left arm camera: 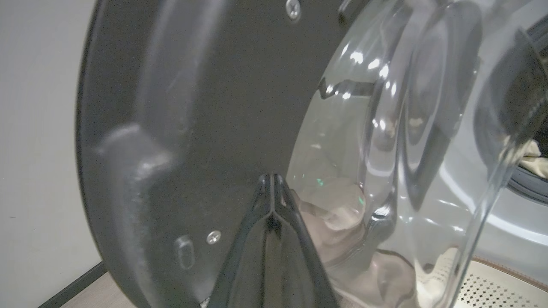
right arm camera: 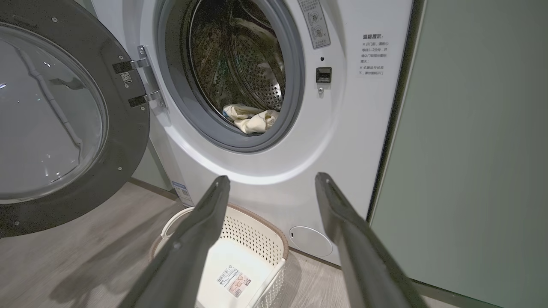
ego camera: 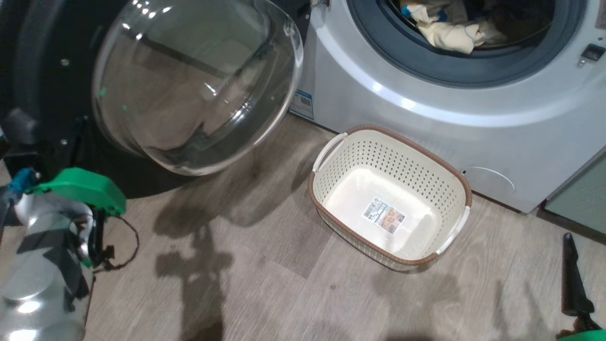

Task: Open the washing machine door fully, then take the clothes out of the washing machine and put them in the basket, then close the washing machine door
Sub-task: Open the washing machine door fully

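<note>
With the washing machine door (ego camera: 199, 85) swung wide, the clothes (ego camera: 450, 35) lay inside the washing machine (ego camera: 426, 104) and the basket (ego camera: 378, 158) stood empty on the floor (ego camera: 265, 246) (unloading and closing remained), the left pincer (left arm camera: 272, 177) pressed together beside the door's black rim, the right pincer (right arm camera: 272, 179) spread.

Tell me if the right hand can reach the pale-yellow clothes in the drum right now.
Probably yes: the open right hand faces the mouth of the white washing machine, the black-rimmed glass door is swung aside, and nothing stands before the pale-yellow clothes.
</note>
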You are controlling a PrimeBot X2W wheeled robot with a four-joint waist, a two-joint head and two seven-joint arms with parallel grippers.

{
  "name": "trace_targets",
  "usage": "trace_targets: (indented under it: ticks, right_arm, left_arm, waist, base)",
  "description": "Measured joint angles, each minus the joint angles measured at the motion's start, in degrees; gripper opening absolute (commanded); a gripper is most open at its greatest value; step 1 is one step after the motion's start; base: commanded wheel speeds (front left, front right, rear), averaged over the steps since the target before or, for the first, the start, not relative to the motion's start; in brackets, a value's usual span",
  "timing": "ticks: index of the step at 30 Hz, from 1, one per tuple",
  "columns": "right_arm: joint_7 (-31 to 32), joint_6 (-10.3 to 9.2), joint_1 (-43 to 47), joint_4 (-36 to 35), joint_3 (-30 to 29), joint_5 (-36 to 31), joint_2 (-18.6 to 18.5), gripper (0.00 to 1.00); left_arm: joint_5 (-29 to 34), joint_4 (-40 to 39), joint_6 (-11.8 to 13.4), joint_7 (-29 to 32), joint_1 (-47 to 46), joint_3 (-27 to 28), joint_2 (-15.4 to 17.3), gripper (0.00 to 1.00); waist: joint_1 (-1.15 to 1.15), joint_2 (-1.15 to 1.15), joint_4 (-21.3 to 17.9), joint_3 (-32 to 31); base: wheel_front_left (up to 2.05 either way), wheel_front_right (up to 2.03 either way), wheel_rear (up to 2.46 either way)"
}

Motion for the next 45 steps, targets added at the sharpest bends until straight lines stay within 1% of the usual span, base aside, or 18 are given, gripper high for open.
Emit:
trace_targets:
  ticks: [3,8,13,16,22,24,28,32,35,41,45]
  right_arm:
    - [0.00,0.00,-0.18,-0.13,-0.13,0.00,-0.13,1.00]
    - [0.00,0.00,-0.85,-0.13,-0.11,0.00,-0.18,1.00]
    - [0.00,0.00,-2.14,-0.13,-0.08,0.00,-0.34,1.00]
    - [0.00,0.00,-2.21,-0.13,-0.09,0.00,-0.34,1.00]
    - [0.00,0.00,-2.20,-0.02,-0.56,-0.16,-0.26,1.00]
    - [0.00,0.00,-2.20,0.08,-0.66,-0.40,-0.12,1.00]
    - [0.00,0.00,-2.21,0.07,-0.70,-0.51,0.45,1.00]
    - [0.00,0.00,-2.20,0.03,-0.97,-0.58,1.27,1.00]
    - [0.00,0.00,-2.18,-0.25,-1.79,-1.04,1.96,1.00]
    - [0.00,0.00,-2.07,-0.56,-1.07,-1.52,3.00,1.00]
    - [0.00,0.00,-1.99,-0.80,-0.34,-1.54,3.27,1.00]
  left_arm:
    - [0.90,1.71,-0.03,0.00,-1.15,1.53,-0.01,0.00]
    - [1.90,5.03,-0.96,0.00,-3.09,3.59,0.35,0.00]
    - [3.38,6.30,-1.48,0.00,-4.31,5.27,0.51,0.00]
    - [3.85,6.25,-1.51,0.00,-4.45,5.70,0.44,0.00]
    - [5.01,3.80,-1.76,0.00,-3.87,8.59,-0.76,0.00]
    - [5.63,1.38,-1.83,0.00,-2.37,9.34,-1.36,0.00]
    - [6.27,-4.71,-1.42,-0.01,3.32,11.56,-4.26,0.00]
    - [7.10,-12.09,-1.35,0.00,9.33,13.94,-6.75,0.00]
    - [8.15,-17.92,-1.51,-0.01,13.11,14.57,-8.39,0.00]
    - [10.06,-27.31,-3.37,-0.01,21.46,13.71,-11.99,0.00]
    - [11.14,-31.62,-4.74,-0.01,25.82,10.44,-13.37,0.00]
  waist:
    - [0.00,0.00,-0.44,0.57]
    - [0.00,0.00,-1.03,1.43]
    - [0.00,0.00,-1.45,1.98]
    - [0.00,0.00,-1.52,2.01]
    - [-0.01,0.00,-1.72,1.75]
    - [-0.01,0.00,-1.88,1.56]
    - [-0.01,0.00,-2.39,1.07]
    - [0.00,0.00,-3.10,0.47]
    - [-0.01,0.00,-3.69,-0.25]
    - [-0.01,0.00,-5.66,-1.53]
    - [-0.01,0.00,-7.38,-2.43]
  base:
    - [0.00,0.00,0.00]
    - [0.00,0.00,0.00]
    - [0.00,0.00,0.00]
    - [0.00,0.00,0.00]
    - [0.00,0.00,0.00]
    - [0.00,0.00,0.00]
    - [0.00,0.00,0.00]
    - [0.00,0.00,0.00]
    - [0.00,0.00,0.00]
    - [0.00,0.00,0.00]
    - [0.00,0.00,0.00]
